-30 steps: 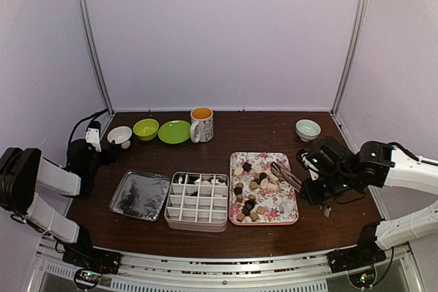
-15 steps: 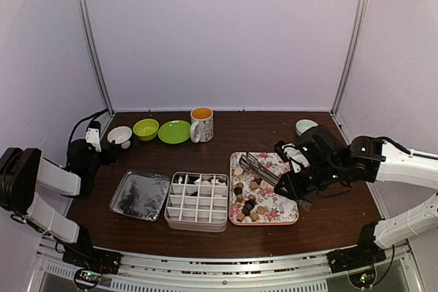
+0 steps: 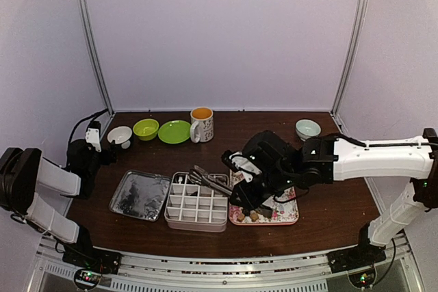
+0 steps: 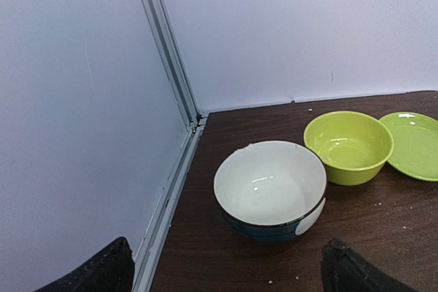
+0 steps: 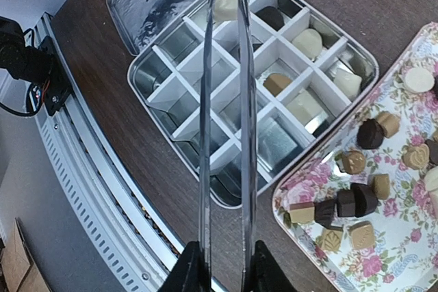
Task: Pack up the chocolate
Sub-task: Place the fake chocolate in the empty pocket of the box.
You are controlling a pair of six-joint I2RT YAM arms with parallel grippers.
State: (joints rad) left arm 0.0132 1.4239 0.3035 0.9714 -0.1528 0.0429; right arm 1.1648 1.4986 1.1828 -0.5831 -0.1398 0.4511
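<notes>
Clamped in the right claw [image 5: 222, 268], the tongs [image 5: 247, 169] are 2 thin blades of polished, mirror-bright metal. Under their tips the box [image 5: 156, 74] is shiny tin with matt white dividers (plastic or card, hard to tell). Its lid [image 5: 154, 11], farther out, is duller, smudged metal. Beside the claw, the tray [image 5: 404, 258] carries a glossy floral print, and the chocolate [image 5: 356, 200] looks smooth and matt. The table [image 5: 383, 5] is dark wood with a low sheen.
</notes>
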